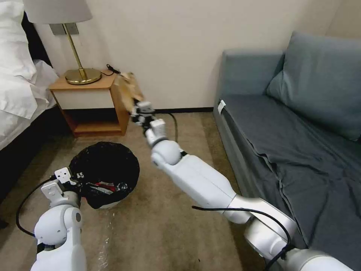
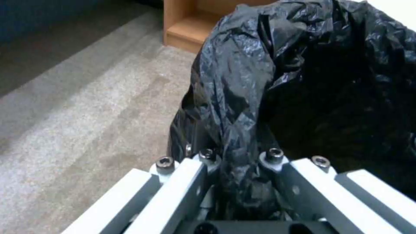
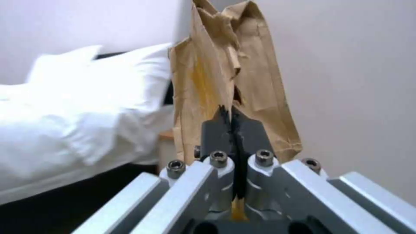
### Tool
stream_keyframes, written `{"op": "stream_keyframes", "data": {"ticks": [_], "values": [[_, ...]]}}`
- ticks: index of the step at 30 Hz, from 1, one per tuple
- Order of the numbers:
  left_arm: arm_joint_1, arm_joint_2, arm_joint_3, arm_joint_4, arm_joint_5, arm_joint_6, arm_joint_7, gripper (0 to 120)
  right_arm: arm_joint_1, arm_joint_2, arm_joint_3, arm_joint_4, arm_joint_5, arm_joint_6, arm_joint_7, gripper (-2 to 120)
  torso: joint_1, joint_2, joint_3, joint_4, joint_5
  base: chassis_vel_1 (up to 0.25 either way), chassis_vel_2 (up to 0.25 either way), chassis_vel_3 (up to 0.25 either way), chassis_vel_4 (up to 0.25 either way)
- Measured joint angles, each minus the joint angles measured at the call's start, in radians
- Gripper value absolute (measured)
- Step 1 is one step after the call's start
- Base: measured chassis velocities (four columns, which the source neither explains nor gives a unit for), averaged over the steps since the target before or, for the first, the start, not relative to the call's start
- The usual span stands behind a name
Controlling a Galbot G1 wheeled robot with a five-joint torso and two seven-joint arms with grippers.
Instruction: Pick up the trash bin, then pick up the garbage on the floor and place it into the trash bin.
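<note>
The trash bin (image 1: 107, 177), white with a glossy black liner (image 2: 281, 84), hangs just above the carpet at lower left. My left gripper (image 1: 69, 180) is shut on its near rim, liner pinched between the fingers (image 2: 236, 182). Inside the bin lie a red-and-white packet (image 1: 105, 187) and a clear bottle (image 1: 121, 186). My right gripper (image 1: 138, 109) is raised in front of the nightstand, shut on a tan paper bag (image 1: 128, 88), a piece of the garbage. The bag (image 3: 229, 78) stands crumpled above the closed fingers (image 3: 216, 133).
A wooden nightstand (image 1: 94, 103) with a brass lamp (image 1: 81, 73) stands against the wall, with a bed (image 1: 18, 86) to its left. A grey-blue sofa (image 1: 297, 131) runs along the right. Beige carpet (image 1: 180, 222) lies between them. A black cable (image 1: 175, 126) trails near the skirting.
</note>
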Motion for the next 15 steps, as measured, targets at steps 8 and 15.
{"op": "stream_keyframes", "data": {"ticks": [8,15], "values": [[-0.010,0.000,0.007,0.008,0.004,-0.007,-0.001,4,-0.077,-0.004,-0.109,-0.021,-0.046,0.018,-0.020,0,0.000,0.000,0.000,-0.0002,0.0001,0.000,0.000,0.000,0.000],[-0.016,-0.004,0.017,0.015,0.007,-0.021,-0.002,4,-0.187,-0.029,-0.153,-0.055,-0.109,0.056,-0.051,0,0.000,0.000,0.000,-0.0005,0.0000,0.000,0.000,0.000,0.000]]}}
